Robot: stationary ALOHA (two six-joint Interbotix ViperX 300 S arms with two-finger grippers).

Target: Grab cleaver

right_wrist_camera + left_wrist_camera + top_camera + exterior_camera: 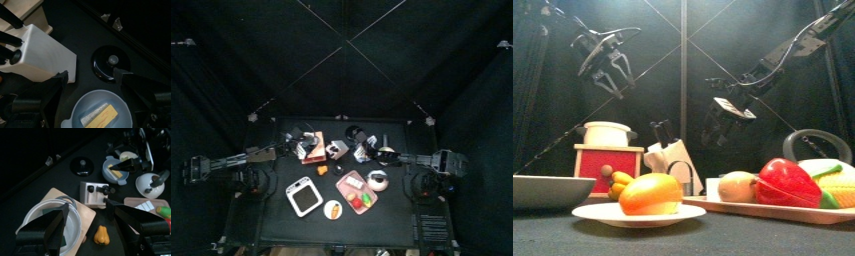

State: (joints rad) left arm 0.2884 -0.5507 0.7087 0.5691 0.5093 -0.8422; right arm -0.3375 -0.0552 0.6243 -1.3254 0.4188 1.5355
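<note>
- My left tool (90,230) is spread wide, gripping nothing, high over the desk (73,150).
- Knife block (95,194) sits ahead of and below that tool; the cleaver is probably one of its black handles (90,189), too small to tell which.
- Risk: I pinch the wrong handle, they're crowded.
- Risk: I tip the block coming down off-centre.
- Right tool (90,75) also spread, empty, hanging near the block; the arms could clash.

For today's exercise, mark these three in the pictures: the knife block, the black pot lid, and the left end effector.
knife block (95,194), left wrist view, on its white top face.
black pot lid (111,62), right wrist view, beside its knob.
left end effector (90,225), left wrist view, midway between its open fingertips.
</note>
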